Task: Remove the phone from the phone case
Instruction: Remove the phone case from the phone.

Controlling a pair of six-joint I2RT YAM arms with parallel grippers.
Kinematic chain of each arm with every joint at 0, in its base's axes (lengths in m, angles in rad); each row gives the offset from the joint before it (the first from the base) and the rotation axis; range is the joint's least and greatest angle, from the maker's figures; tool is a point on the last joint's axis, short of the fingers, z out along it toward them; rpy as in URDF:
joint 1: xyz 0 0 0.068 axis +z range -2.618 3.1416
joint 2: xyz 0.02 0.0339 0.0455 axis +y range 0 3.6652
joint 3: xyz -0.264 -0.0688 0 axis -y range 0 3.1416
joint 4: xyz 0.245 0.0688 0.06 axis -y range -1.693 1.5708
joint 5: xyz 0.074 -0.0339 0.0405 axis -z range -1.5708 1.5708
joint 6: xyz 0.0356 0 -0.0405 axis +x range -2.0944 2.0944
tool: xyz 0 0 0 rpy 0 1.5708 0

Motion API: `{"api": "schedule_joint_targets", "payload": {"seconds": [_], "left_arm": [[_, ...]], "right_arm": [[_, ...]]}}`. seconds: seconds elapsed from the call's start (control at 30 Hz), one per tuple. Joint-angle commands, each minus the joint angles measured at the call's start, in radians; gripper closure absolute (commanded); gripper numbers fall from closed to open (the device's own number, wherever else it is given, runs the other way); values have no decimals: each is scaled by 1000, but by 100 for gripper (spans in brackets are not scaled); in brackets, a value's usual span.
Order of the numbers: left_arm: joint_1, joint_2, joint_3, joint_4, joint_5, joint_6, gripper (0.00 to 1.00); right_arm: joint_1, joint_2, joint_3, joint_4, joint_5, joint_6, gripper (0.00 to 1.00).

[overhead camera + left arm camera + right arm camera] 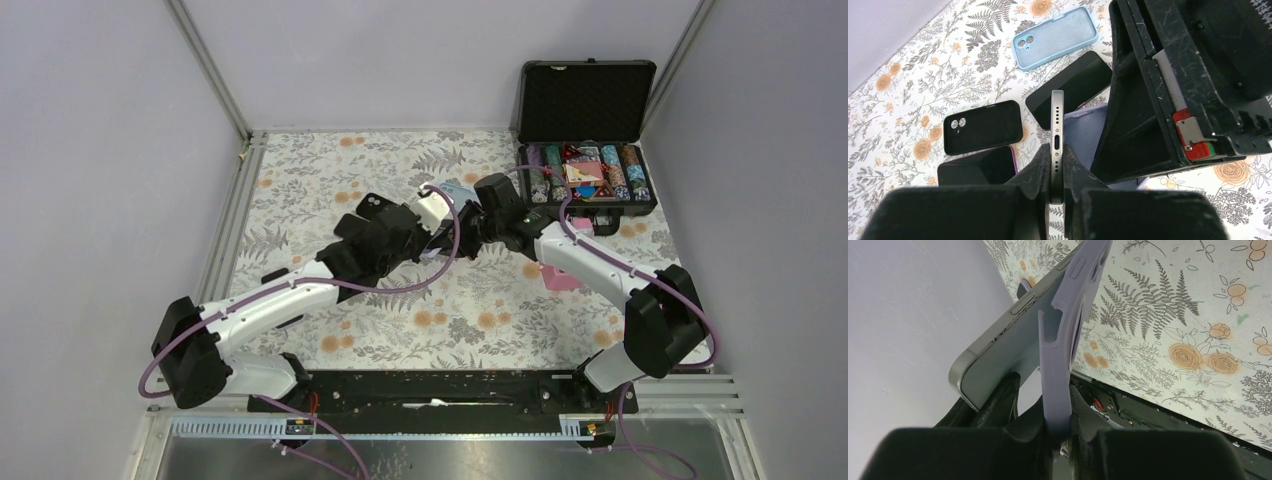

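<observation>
Over the table [330, 200], near its middle, I saw my left hand [1056, 167] clamped on the silver phone's [1057, 117] bottom end. My right hand [1055, 412] was clamped on the lilac phone case [1068, 320]. Phone and case splayed apart at the gripped ends.

The surface [908, 100] is white with grey ferns and orange flowers. The phone [1057, 120] is silver-grey, the phone case [1055, 370] lilac. Upper centre of the left wrist view shows a pale blue case [1055, 37]; left of middle, a black case [983, 127].
</observation>
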Motion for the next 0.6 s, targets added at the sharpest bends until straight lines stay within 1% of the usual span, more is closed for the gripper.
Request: {"api": "schedule_joint_targets", "payload": {"seconds": [0.0,0.1,0.2,0.3,0.4,0.5,0.57], "left_arm": [[5,22,12,61,-21,-7,100],[7,5,20,57,-50,-8,100],[26,-44,49,38,-84,-8,100],[101,-91,106,-18,-94,-17,100],[176,-162,126,-31,-77,-2,100],[247,-229,130,-40,-38,-5,100],[273,-266,126,-53,-17,-11,100]], "right_arm": [[17,-32,60,89,-109,-21,100],[0,-14,38,93,-125,-56,100],[-35,13,20,76,-171,-187,100],[-54,18,25,-4,-184,-320,100],[-58,31,59,-112,-157,-442,100],[-64,50,55,-158,-129,-523,100],[-72,69,35,-160,-112,-558,100]]}}
